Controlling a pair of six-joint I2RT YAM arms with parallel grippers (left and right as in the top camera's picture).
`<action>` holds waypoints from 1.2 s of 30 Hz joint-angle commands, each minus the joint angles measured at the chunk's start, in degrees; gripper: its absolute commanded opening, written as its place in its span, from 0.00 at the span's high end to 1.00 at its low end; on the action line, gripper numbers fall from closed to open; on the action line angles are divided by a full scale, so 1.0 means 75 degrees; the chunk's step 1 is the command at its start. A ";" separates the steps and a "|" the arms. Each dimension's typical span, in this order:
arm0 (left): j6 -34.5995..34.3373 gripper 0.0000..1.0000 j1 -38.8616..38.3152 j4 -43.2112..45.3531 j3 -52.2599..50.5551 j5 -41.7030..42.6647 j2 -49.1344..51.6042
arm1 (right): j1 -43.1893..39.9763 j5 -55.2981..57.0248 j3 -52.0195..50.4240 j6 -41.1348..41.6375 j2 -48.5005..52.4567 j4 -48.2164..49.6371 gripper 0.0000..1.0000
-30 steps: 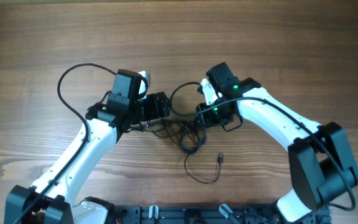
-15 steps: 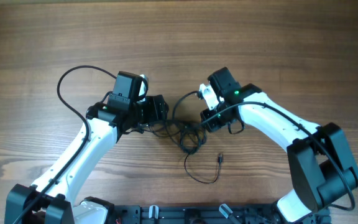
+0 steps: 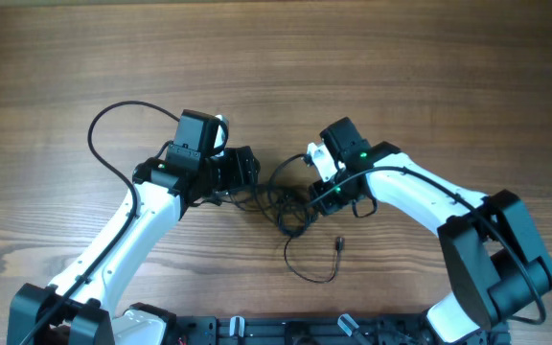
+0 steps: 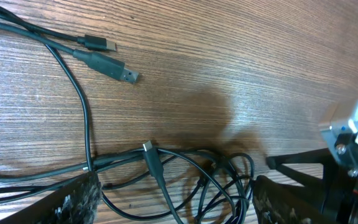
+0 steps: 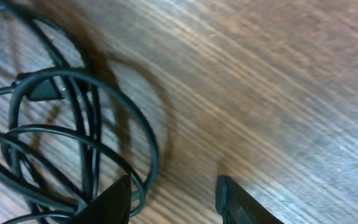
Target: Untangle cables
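The knot of thin dark grey cables (image 3: pixel 290 203) crowds the narrow gap between the left gripper (image 4: pixel 180 200) and the right gripper (image 5: pixel 174 198), leaving no clear way through. The brown wooden tabletop (image 3: pixel 401 57) beyond both stands open; a loose cable tail (image 3: pixel 339 246) lies across the near side

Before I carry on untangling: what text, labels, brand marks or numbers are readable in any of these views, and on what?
None: no word, label, brand or number can be read in any view.
cables and USB plug: no markings visible.
right arm: only a green light, no text.
wooden table: bare grain, nothing printed.
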 commanded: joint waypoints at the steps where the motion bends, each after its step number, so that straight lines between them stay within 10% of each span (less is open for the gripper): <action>1: -0.0038 0.20 0.0020 -0.0003 0.0070 -0.0076 0.0050 | 0.0067 -0.0221 -0.0157 -0.0111 -0.0073 -0.0117 0.52; 36: -0.1137 0.20 0.1227 -0.1005 0.0041 -0.1058 0.0047 | 0.1014 0.1475 -0.0157 0.0481 -0.0070 0.0554 0.50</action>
